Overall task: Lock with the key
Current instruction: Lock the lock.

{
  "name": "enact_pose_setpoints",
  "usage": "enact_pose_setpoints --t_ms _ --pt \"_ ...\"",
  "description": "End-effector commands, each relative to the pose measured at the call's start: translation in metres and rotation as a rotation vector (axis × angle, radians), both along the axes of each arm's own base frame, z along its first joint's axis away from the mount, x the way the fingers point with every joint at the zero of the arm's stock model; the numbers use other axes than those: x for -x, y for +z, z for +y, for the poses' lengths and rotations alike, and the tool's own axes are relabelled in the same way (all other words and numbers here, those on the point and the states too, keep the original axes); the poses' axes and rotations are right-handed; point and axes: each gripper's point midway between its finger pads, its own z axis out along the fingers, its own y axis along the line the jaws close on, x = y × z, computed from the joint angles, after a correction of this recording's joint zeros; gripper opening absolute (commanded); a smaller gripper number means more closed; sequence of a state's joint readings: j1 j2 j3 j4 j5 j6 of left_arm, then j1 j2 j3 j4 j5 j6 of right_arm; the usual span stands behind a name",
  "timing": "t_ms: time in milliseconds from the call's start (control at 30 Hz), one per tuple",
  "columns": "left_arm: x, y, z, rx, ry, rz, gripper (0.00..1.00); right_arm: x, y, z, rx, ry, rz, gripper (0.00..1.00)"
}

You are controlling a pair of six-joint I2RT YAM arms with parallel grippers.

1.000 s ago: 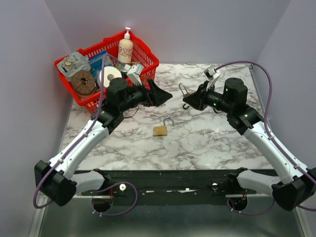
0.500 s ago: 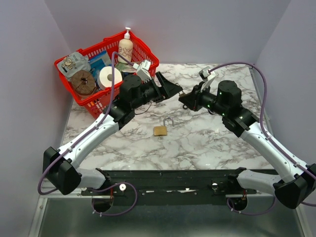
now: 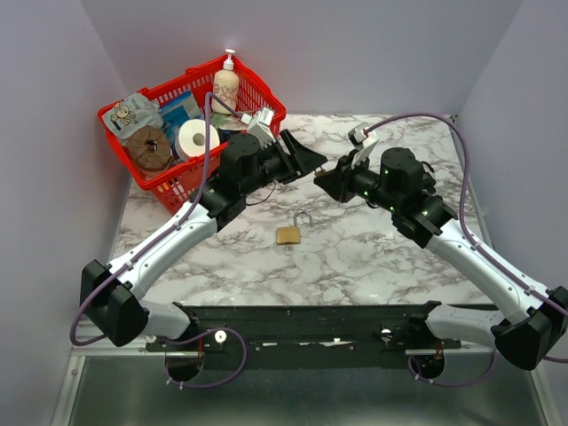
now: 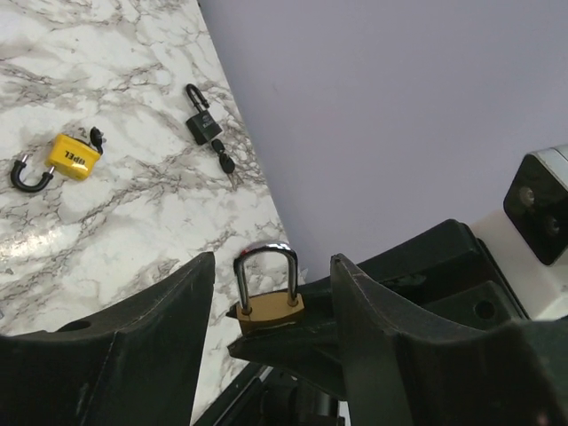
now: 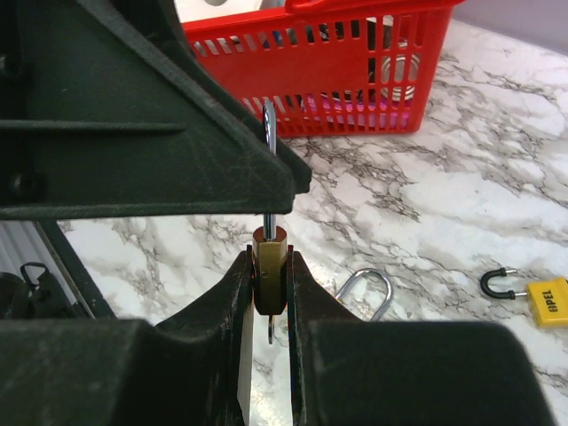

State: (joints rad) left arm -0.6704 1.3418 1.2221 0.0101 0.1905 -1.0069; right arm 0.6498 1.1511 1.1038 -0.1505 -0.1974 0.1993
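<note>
Brass padlock (image 5: 269, 264) is pinched by its flat faces in my right gripper (image 5: 269, 275), which is clamped on the body. It's held up off the marble table (image 3: 373, 257), over the back middle. Long axis runs upright across my right fingers — shackle pointing up, body between the tips. Right wrist view gets the thin edge. Left wrist view gets the broad face, shackle up, both legs into the body. My left gripper (image 4: 272, 271) is spread apart, one finger each side of the padlock, neither touching it. One left finger (image 5: 133, 133) crosses the right wrist view and hides the shackle's middle. Second brass lock (image 3: 287, 234) lies flat on the table, nearer the arm bases than both grippers. Yellow lock (image 4: 71, 155) and black lock (image 4: 204, 127) lie on the marble beyond, apart from each other. Red basket (image 3: 262, 87) — full of odds — sits at the back left.
</note>
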Motion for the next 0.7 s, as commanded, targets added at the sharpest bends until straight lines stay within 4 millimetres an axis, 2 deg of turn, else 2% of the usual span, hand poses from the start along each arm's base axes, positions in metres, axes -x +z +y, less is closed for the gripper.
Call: enact_pose_setpoints --t_ms 0,433,667 --pt "0.003 0.012 -0.002 0.007 0.015 -0.025 0.61 -0.016 0.018 -0.004 -0.021 -0.085 -0.051 0.01" --pt "-0.002 -0.003 -0.006 -0.031 0.028 0.013 0.52 -0.012 0.019 0.000 -0.025 -0.067 -0.051 0.01" --pt "-0.005 -0.009 -0.006 -0.040 0.039 0.031 0.53 -0.010 0.019 0.002 -0.020 -0.054 -0.055 0.01"
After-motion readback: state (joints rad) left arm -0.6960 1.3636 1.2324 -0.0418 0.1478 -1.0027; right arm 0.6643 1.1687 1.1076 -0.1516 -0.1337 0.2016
